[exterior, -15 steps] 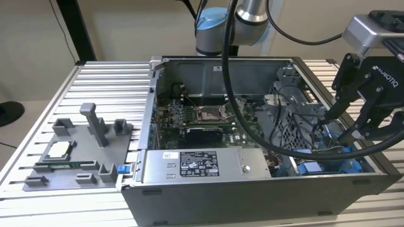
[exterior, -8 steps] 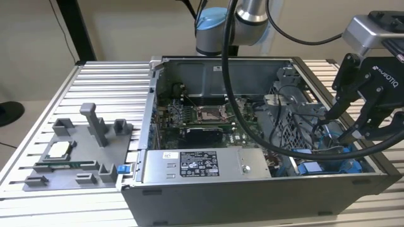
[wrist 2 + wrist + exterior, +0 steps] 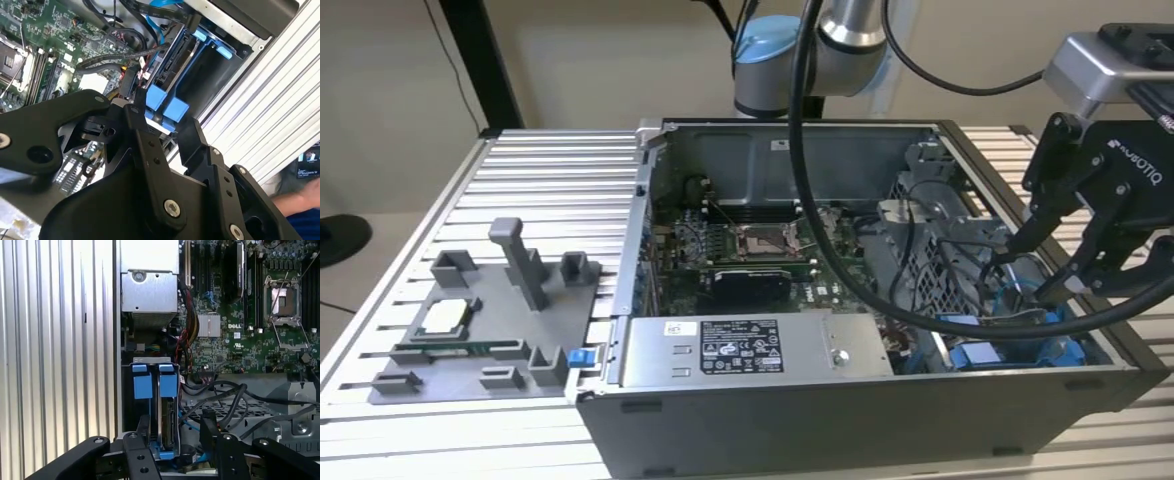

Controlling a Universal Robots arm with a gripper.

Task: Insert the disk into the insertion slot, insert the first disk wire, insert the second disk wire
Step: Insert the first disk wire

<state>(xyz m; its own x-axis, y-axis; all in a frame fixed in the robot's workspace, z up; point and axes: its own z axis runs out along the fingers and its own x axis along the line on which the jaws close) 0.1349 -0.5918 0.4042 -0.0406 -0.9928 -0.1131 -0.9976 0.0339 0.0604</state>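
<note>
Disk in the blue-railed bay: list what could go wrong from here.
Snagging: loose black cables lie right beside the disk in the insertion slot, so the gripper could catch or pinch one.
Dragging: the arm's thick cable droops into the open case above the motherboard and may hook on parts when the arm moves.
</note>
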